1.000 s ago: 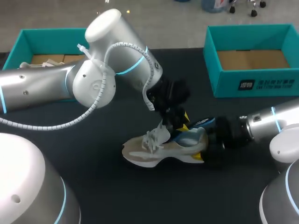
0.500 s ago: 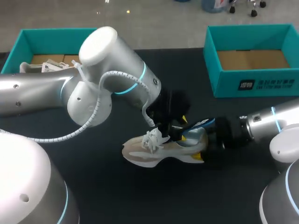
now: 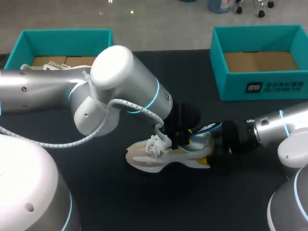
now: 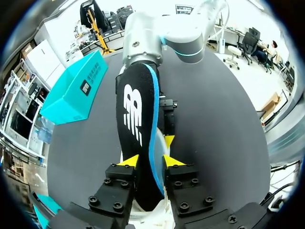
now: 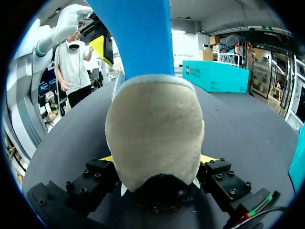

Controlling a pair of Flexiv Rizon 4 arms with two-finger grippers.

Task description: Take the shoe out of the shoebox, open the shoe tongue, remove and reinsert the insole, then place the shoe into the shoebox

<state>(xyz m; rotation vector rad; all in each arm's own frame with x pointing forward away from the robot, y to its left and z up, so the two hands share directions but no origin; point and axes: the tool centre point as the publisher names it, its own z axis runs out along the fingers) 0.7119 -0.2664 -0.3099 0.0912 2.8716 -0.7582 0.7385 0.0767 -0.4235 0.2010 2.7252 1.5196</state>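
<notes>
A beige shoe [image 3: 159, 156] with white laces lies on its sole mid-table. My right gripper [image 3: 211, 150] is shut on its heel [image 5: 155, 129], one yellow-tipped finger on each side. A black insole with a blue edge [image 4: 136, 119] sticks up out of the shoe's opening; its blue underside [image 5: 138, 33] rises above the heel. My left gripper [image 4: 147, 162] comes down from above and is open around that insole, with a yellow tip beside each edge. In the head view the left gripper [image 3: 185, 137] sits just over the shoe's opening.
A teal shoebox [image 3: 226, 53] stands at the back right with a bare cardboard floor. A second teal box [image 3: 62, 36] at the back left holds another pale shoe [image 3: 38, 65]. My left arm's big elbow [image 3: 113, 89] hangs over the table's middle left.
My left arm has swung right and lower, bringing its gripper down closer to the shoe's opening. The right arm and the shoe have stayed put.
</notes>
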